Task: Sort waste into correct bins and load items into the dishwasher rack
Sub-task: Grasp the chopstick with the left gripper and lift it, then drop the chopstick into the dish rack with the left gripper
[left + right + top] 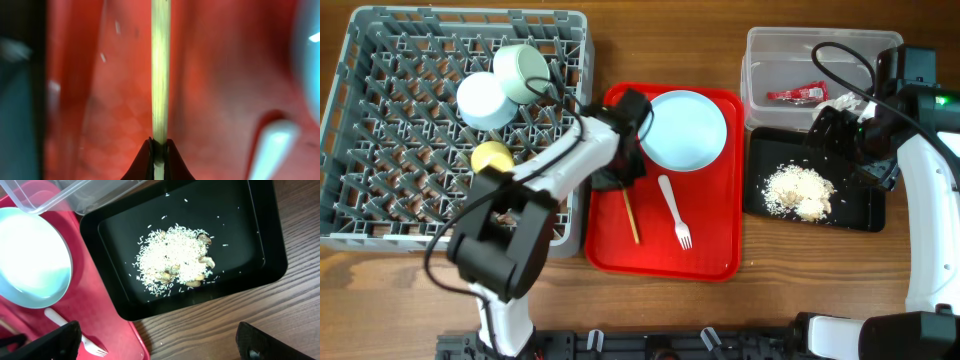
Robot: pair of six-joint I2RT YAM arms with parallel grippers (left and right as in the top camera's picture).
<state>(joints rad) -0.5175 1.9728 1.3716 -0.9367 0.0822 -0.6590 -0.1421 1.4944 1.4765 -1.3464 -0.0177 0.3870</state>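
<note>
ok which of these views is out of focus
Left wrist: too close, so the red tray is smeared soft, and only the stick and the tips of the jaws look crisp. Right wrist: sharp, the food scraps on the black tray show single grains. Overhead: sharp, evenly lit.

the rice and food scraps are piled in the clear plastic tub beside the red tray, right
No: the pile of rice and beige food scraps lies in the shallow black rectangular tray, not the clear plastic tub. That tray sits beside the red serving tray; the right wrist view shows it.
</note>
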